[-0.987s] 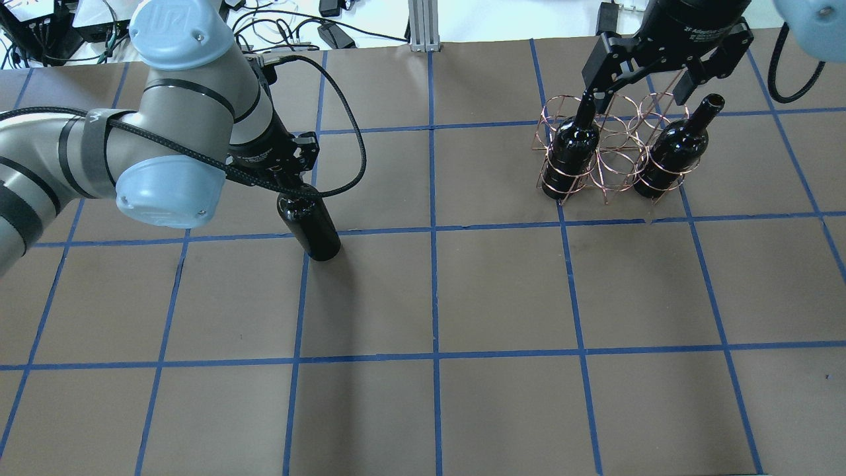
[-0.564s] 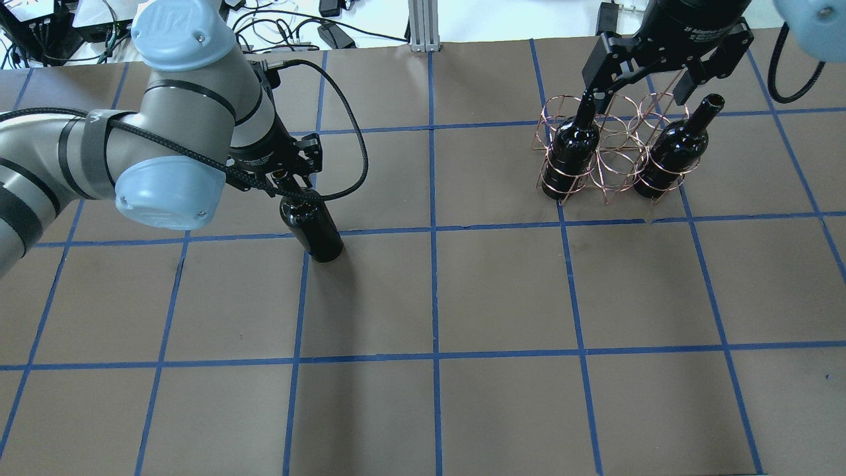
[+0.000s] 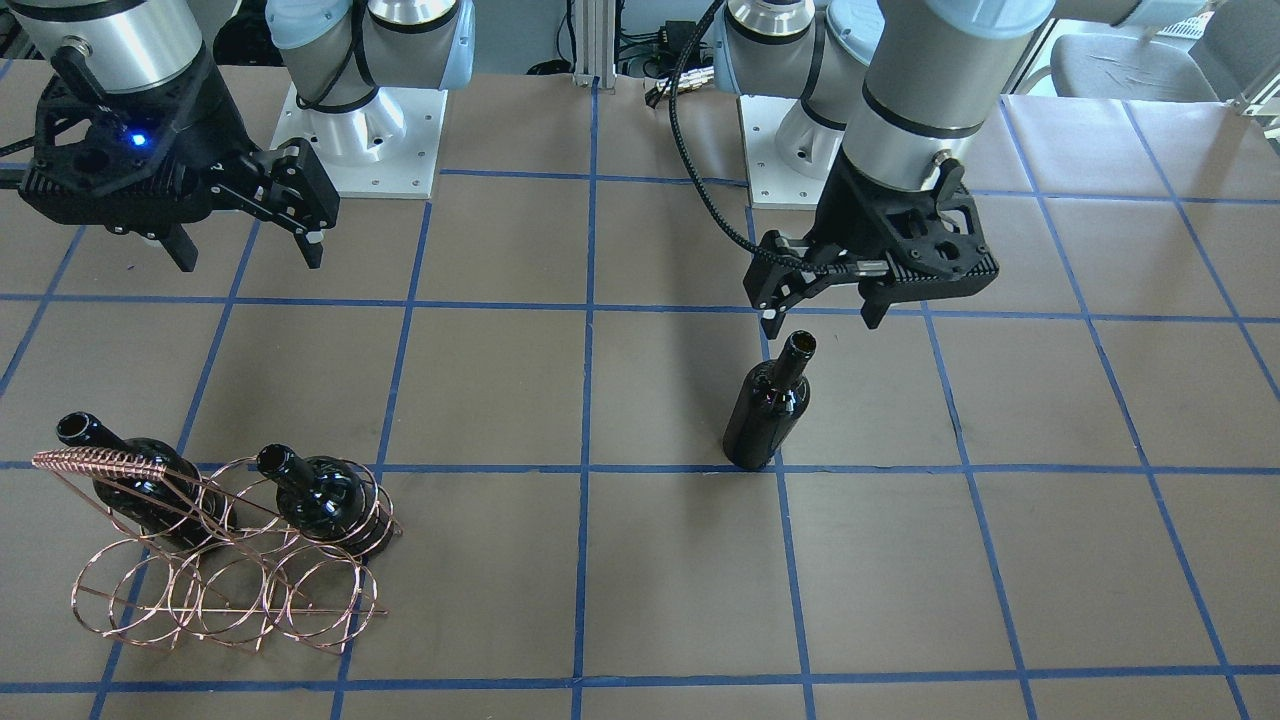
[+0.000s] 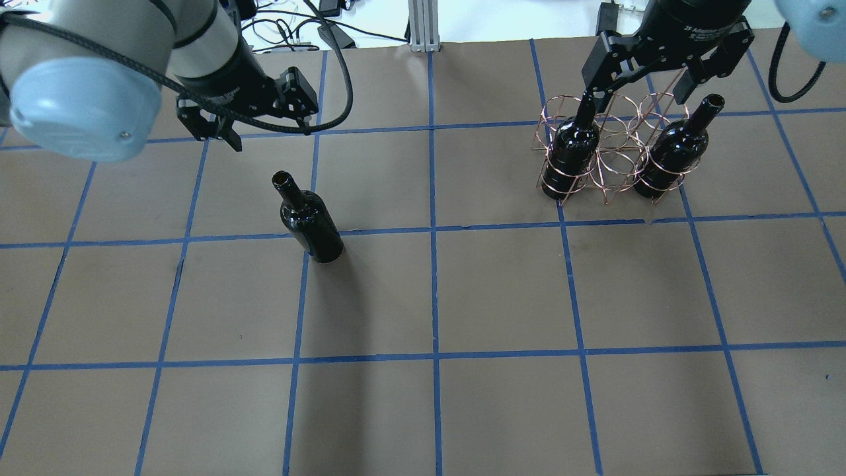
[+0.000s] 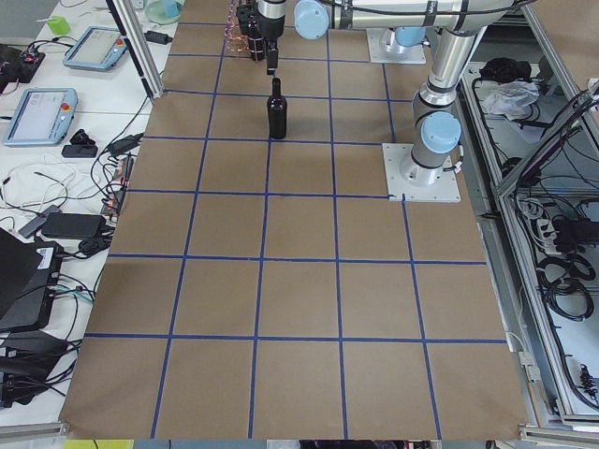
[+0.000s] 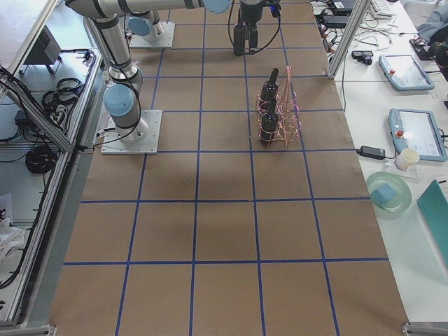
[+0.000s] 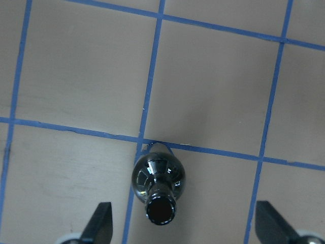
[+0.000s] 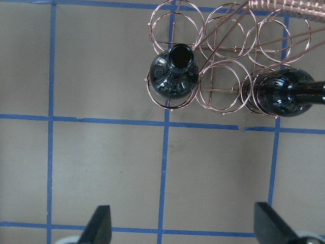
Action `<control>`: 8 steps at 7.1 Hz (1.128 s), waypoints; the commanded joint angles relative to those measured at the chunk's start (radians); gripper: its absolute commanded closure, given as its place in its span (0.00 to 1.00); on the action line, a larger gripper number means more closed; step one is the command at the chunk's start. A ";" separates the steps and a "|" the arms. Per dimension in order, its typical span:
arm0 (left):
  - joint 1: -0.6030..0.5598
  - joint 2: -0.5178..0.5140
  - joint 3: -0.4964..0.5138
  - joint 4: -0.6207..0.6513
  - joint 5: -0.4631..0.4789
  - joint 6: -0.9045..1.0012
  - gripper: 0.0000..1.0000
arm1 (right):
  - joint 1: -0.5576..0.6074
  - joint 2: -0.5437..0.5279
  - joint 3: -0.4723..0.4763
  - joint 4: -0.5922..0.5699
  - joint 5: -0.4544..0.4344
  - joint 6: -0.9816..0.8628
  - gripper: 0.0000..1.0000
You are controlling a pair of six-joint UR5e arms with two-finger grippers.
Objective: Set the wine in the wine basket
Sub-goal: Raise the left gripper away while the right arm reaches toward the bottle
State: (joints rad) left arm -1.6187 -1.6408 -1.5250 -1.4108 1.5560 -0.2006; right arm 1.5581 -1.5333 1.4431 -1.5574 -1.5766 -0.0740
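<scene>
Left gripper point(image 4: 269, 137) spread wide, empty, just beyond upright bottle point(image 4: 307, 218). Earlier down around neck; now lifted clear.

I see the left arm point(image 3: 930, 70) and right arm point(image 3: 110, 40) as silver-grey tubes with pale blue joint caps point(image 4: 79, 109). Both grippers are matte black. The left gripper point(image 3: 820, 318) trails a braided black cable point(image 3: 700, 170), and the right gripper point(image 3: 250, 258) shows a blue light point(image 3: 137, 138) and white lettering point(image 4: 707, 30). White screwed base plates point(image 3: 415, 170) sit by the bench's robot-side edge.

robot lab: teach pendants point(image 5: 39, 114), cables point(image 5: 562, 271)
</scene>
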 commanded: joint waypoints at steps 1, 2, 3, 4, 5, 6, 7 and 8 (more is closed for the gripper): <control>0.106 0.006 0.098 -0.112 0.027 0.092 0.00 | 0.017 0.001 -0.016 -0.003 0.029 0.099 0.00; 0.165 0.013 0.097 -0.123 0.029 0.195 0.00 | 0.052 0.016 -0.030 -0.004 0.135 0.253 0.00; 0.218 0.018 0.085 -0.164 0.038 0.258 0.00 | 0.142 0.071 -0.086 -0.010 0.136 0.346 0.00; 0.267 0.035 0.085 -0.190 0.088 0.376 0.00 | 0.239 0.141 -0.160 -0.016 0.077 0.464 0.00; 0.298 0.036 0.083 -0.188 0.091 0.453 0.00 | 0.328 0.201 -0.206 -0.067 0.058 0.575 0.00; 0.343 0.036 0.083 -0.188 0.087 0.473 0.00 | 0.397 0.249 -0.220 -0.131 0.014 0.644 0.00; 0.388 0.033 0.077 -0.192 0.079 0.534 0.00 | 0.462 0.289 -0.227 -0.185 0.007 0.721 0.00; 0.401 0.033 0.072 -0.194 0.047 0.562 0.00 | 0.526 0.344 -0.237 -0.252 0.007 0.829 0.00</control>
State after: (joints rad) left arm -1.2490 -1.6069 -1.4471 -1.6015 1.6297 0.3143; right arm 2.0011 -1.2533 1.2203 -1.7314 -1.5609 0.6336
